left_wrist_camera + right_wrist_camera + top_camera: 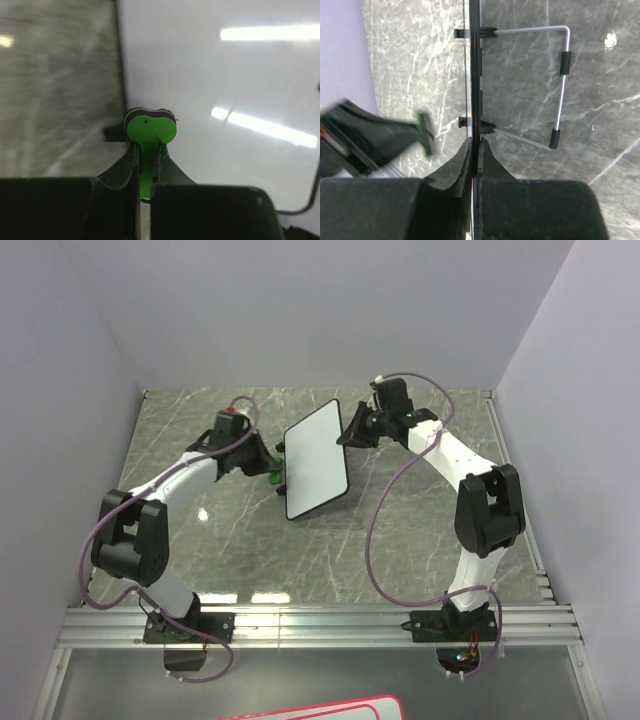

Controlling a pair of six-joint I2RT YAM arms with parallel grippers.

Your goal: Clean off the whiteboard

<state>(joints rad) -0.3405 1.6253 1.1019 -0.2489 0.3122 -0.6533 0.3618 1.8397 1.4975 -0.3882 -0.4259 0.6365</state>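
The whiteboard [316, 458] is a white board with a thin black rim, standing tilted mid-table; its face [225, 90] looks clean. My right gripper [356, 427] is shut on its upper right edge; in the right wrist view the board [474, 60] shows edge-on between the jaws [476, 145], with its wire stand [563, 70] behind. My left gripper [268, 468] is shut on a small green eraser [150, 132] with a dark pad, held at the board's left edge. The eraser also shows blurred in the right wrist view [425, 132].
The grey marble tabletop [240, 540] lies under everything, with lavender walls at the back and sides. A metal rail [320, 625] runs along the near edge. A pink-edged white panel [320, 710] lies below the rail.
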